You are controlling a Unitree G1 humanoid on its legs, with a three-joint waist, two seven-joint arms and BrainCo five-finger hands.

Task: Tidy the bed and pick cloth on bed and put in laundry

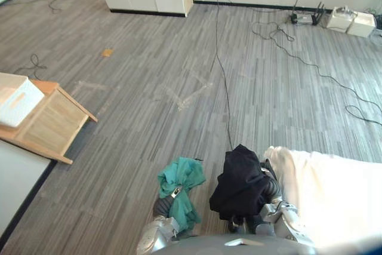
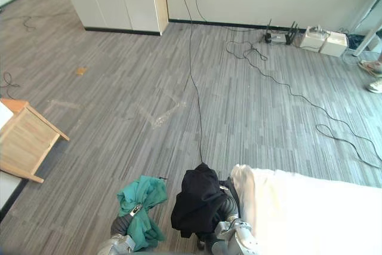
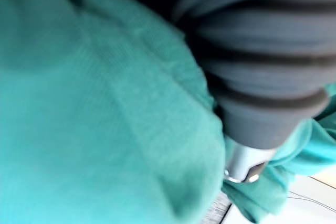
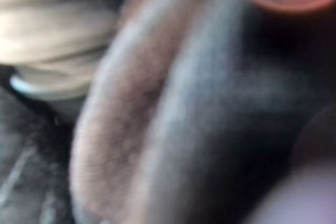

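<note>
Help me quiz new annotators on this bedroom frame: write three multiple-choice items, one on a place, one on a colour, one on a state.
1. Where is the crumpled black cloth?
A) on a chair
B) over the right hand, beside the white bed sheet
C) in a basket

2. What colour is the bunched cloth over the left hand?
A) red
B) yellow
C) teal green

3. How does that teal green cloth lie?
A) bunched, hanging over the hand
B) spread flat on the sheet
C) folded in a neat square

Answers:
1. B: it drapes over the right hand, next to the sheet's edge.
2. C: the eye views and the left wrist view all show teal green.
3. A: it hangs in a bunch above the grey striped floor.
</note>
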